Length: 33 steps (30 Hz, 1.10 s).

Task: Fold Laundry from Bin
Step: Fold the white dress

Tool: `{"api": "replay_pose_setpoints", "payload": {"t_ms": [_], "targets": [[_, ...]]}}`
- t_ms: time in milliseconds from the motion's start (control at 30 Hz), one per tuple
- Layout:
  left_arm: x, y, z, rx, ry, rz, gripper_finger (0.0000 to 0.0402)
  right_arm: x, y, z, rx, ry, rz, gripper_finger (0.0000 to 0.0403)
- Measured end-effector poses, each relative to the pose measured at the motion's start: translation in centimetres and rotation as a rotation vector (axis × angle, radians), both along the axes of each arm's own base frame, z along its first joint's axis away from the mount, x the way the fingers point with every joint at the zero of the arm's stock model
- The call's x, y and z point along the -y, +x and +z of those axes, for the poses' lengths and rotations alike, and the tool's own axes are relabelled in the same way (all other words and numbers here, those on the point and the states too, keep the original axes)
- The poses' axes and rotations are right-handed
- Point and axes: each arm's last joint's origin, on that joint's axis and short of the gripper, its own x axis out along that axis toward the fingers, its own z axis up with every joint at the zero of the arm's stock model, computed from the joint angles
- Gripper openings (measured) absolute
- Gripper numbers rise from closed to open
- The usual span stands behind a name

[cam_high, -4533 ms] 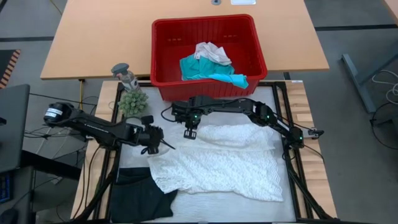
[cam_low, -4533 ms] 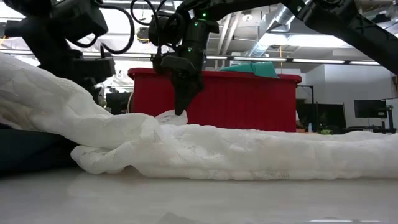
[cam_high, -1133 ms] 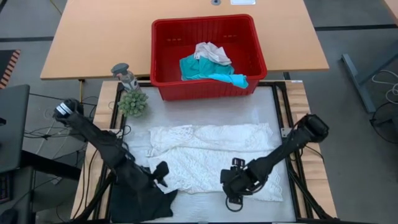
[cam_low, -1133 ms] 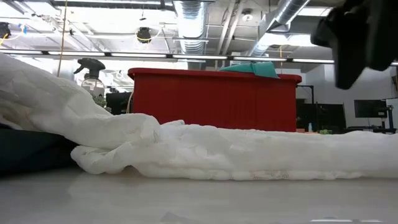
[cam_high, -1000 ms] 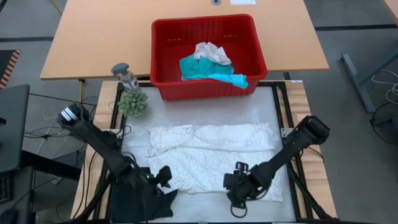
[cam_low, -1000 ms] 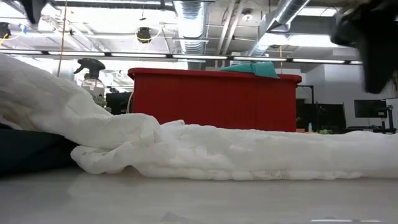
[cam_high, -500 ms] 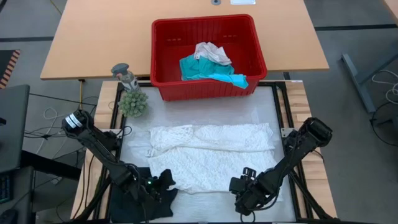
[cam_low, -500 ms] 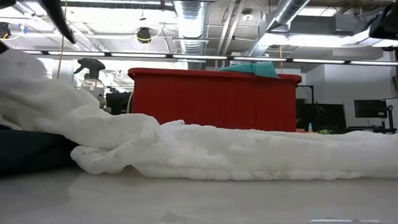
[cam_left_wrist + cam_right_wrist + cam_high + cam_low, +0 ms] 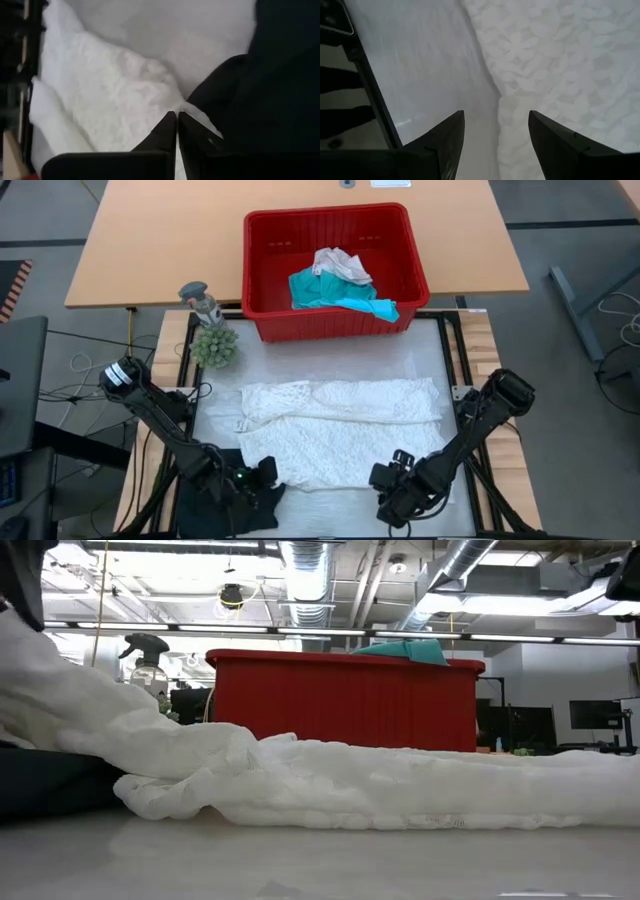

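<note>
White tabletop (image 9: pixel 330 360): left gripper (image 9: pixel 176 131) pinched together at the lacy cloth's (image 9: pixel 340 435) corner, perhaps snagging black cloth (image 9: pixel 225 505) too, while right gripper (image 9: pixel 496 132) gapes, risking a lopsided lift.

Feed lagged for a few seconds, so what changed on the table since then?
Both arms swung from the bin side to the near edge. Left gripper shut at the white garment's corner, beside the black garment; right gripper hangs open over the white garment's near edge. Garments unmoved.
</note>
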Motion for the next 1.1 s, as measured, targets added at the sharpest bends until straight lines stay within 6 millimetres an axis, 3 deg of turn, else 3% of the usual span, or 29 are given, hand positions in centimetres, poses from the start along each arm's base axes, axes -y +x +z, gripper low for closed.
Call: {"api": "replay_pose_setpoints", "payload": {"t_ms": [133, 300, 667, 967, 1100], "targets": [[-0.5, -0.1, 0.4, 0.051, -0.015, 0.134, 0.0000, 0.2, -0.2, -0.1, -0.027, 0.001, -0.072, 0.0243], [-1.3, -0.5, 2.3, 0.099, -0.056, 0.269, 0.0000, -0.1, -1.0, -0.2, -0.052, -0.007, -0.099, 0.0244], [-5.0, -1.5, 6.0, 0.128, -0.367, 0.598, 0.0000, -1.3, -3.5, -0.3, -0.114, -0.053, -0.090, 0.0245], [-6.6, -1.1, 4.8, 0.014, -0.490, 0.668, 0.0000, -2.2, -4.9, -0.4, -0.123, -0.059, -0.076, 0.0245], [-6.9, -1.2, 4.2, 0.008, -0.474, 0.681, 0.0000, -2.8, -5.3, -1.9, -0.139, -0.079, -0.060, 0.0245]]}}
